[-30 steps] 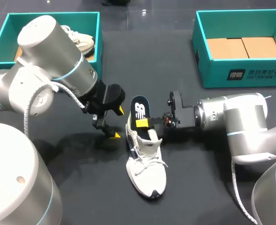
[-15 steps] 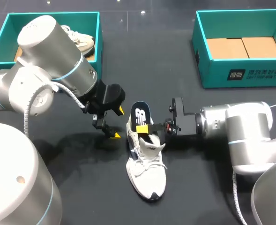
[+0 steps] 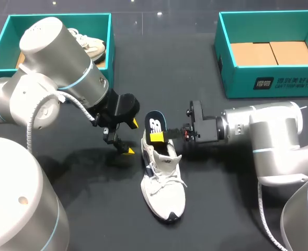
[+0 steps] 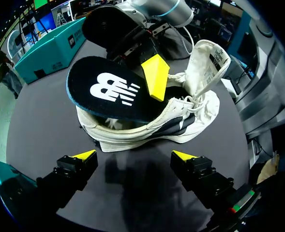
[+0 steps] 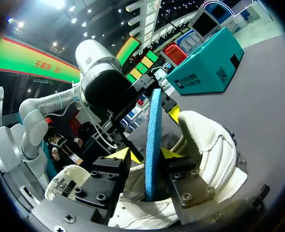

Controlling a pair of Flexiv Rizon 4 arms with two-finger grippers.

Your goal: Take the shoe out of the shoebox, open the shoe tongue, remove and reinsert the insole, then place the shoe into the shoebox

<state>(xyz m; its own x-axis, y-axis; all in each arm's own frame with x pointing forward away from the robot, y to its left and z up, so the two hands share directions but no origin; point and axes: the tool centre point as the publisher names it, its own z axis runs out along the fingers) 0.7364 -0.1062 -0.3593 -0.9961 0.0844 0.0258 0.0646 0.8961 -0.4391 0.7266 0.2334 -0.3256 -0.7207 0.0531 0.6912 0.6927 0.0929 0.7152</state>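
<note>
A white shoe (image 3: pixel 163 180) lies on the dark table, toe toward the front edge. A dark insole (image 3: pixel 154 124) with a white logo stands half out of its heel opening. My right gripper (image 3: pixel 162 137) comes in from the right with the insole's blue edge (image 5: pixel 154 135) between its fingers; a gap shows on one side, so it is open. My left gripper (image 3: pixel 129 137) hangs open just left of the shoe, touching nothing. Its wrist view shows the shoe (image 4: pixel 190 116) and insole (image 4: pixel 108 92) ahead of the left gripper (image 4: pixel 133 155).
A teal shoebox (image 3: pixel 1 42) at the back left holds another white shoe (image 3: pixel 91 46). A second teal shoebox (image 3: pixel 224 63) at the back right has a cardboard floor. Bare table lies in front of the shoe.
My right gripper's fingers have parted around the insole. The right arm dipped toward the shoe with the insole, then came back a little. The left arm has not moved.
</note>
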